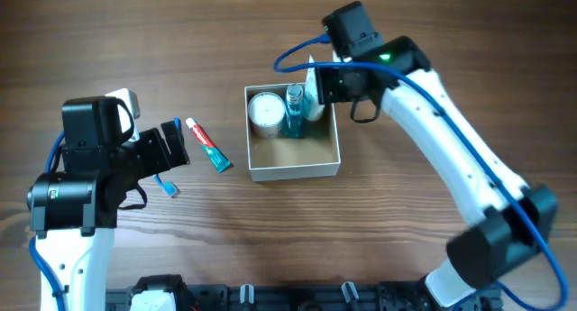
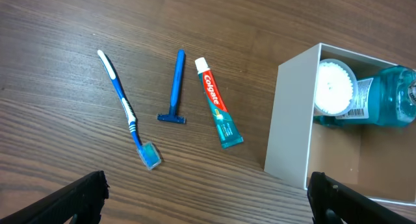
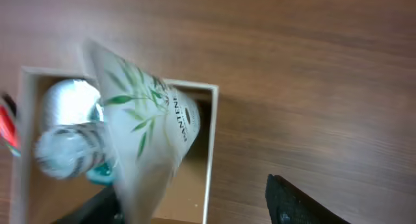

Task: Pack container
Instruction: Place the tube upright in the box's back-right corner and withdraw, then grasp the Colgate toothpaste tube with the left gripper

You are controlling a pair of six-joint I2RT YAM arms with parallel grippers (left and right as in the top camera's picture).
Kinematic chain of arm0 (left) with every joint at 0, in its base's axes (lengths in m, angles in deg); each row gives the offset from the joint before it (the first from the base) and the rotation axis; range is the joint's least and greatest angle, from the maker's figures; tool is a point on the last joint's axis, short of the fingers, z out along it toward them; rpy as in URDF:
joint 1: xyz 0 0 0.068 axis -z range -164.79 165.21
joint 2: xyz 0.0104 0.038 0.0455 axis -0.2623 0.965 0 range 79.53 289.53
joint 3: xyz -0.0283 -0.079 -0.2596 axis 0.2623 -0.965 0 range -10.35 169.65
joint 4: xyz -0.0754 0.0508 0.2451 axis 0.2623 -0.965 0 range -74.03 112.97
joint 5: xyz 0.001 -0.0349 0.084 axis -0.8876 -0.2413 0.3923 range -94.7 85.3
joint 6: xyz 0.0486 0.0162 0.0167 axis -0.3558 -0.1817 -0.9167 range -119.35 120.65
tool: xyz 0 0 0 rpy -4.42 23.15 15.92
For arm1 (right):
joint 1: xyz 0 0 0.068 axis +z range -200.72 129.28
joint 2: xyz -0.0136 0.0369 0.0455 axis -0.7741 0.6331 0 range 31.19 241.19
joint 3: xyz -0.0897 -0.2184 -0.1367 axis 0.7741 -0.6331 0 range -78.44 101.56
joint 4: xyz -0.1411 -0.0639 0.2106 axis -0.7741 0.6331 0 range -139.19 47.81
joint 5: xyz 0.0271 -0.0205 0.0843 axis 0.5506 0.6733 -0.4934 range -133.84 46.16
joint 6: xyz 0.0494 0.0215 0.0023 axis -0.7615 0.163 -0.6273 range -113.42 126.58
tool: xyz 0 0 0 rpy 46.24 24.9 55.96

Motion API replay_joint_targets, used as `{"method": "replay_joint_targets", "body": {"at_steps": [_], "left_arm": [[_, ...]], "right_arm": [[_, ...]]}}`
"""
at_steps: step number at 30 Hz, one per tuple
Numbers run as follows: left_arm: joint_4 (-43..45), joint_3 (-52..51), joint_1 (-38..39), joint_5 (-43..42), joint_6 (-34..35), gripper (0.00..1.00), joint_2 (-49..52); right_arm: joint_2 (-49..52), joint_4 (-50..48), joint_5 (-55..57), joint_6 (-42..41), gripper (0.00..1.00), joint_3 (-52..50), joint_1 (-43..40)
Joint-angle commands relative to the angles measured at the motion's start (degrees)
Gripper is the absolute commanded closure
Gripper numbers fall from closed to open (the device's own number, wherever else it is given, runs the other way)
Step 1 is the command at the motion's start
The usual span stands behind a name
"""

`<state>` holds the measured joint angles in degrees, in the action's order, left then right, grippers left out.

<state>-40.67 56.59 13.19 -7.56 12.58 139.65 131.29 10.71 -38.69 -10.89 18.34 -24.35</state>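
Now, risk: Pantene tube (image 3: 153, 136) may tip onto mouthwash bottle (image 1: 294, 113) in container (image 1: 294, 171).
Right gripper (image 1: 314, 84): jaws releasing tube.
Left gripper (image 2: 207, 197): jaws wide, empty.

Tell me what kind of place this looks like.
Probably a robot test bench, not a bathroom: a bare wooden table, two robot arms, and toiletries staged beside the container, like the toothpaste, razor and toothbrush.

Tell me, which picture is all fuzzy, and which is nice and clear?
The right wrist view is fuzzy: the white leaf-printed Pantene tube looks smeared. The left wrist view is sharp; the white Colgate lettering on the red-and-teal toothpaste tube reads clearly. The overhead view is clear but small.
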Motion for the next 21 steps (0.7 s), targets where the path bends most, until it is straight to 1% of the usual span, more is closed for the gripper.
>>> {"method": "replay_joint_targets", "body": {"at_steps": [1, 4, 5, 6, 8, 9, 12, 14, 15, 21], "left_arm": [[-0.09, 1.14, 0.26, 0.37, 0.55, 0.0, -0.04], [0.39, 1.14, 0.26, 0.31, 0.61, 0.0, -0.04], [0.55, 1.14, 0.26, 0.33, 1.73, 0.0, -0.04], [0.55, 1.18, 0.26, 0.31, 4.28, 0.0, -0.04], [0.2, 1.53, 0.39, 0.22, 7.13, 0.01, -0.04], [0.15, 2.38, 1.14, 0.09, 8.33, 0.0, 0.22], [-0.48, 5.86, 4.59, 1.18, 8.48, 0.0, 2.91], [-0.81, 7.74, 6.23, 2.58, 10.82, 0.0, 6.16], [-0.52, 7.98, 6.36, 2.51, 12.33, 0.0, 8.61], [0.87, 7.98, 6.4, 2.05, 12.94, 0.0, 23.26]], "right_arm": [[-12.13, 1.27, 2.67, -6.64, 0.15, 0.83, -6.12], [-14.29, 6.43, -1.73, -7.41, 0.09, 0.83, -13.66], [-14.23, 9.07, -3.37, -7.41, 0.07, 0.63, -16.44], [-14.14, 10.75, -4.11, -7.37, 0.07, -0.26, -18.73], [-14.16, 12.0, -4.52, -6.97, 0.06, -2.29, -21.35], [-14.16, 12.24, -5.55, -5.46, 0.06, -4.26, -23.04], [-14.38, 13.09, -7.21, -3.82, 0.06, -8.04, -24.57], [-14.91, 14.75, -7.17, -3.45, 0.06, -9.29, -24.59], [-15.63, 15.5, -7.17, -3.02, 0.06, -9.7, -24.59], [-24.55, 15.32, -5.9, -1.25, 0.06, -13.16, -24.59]]}}
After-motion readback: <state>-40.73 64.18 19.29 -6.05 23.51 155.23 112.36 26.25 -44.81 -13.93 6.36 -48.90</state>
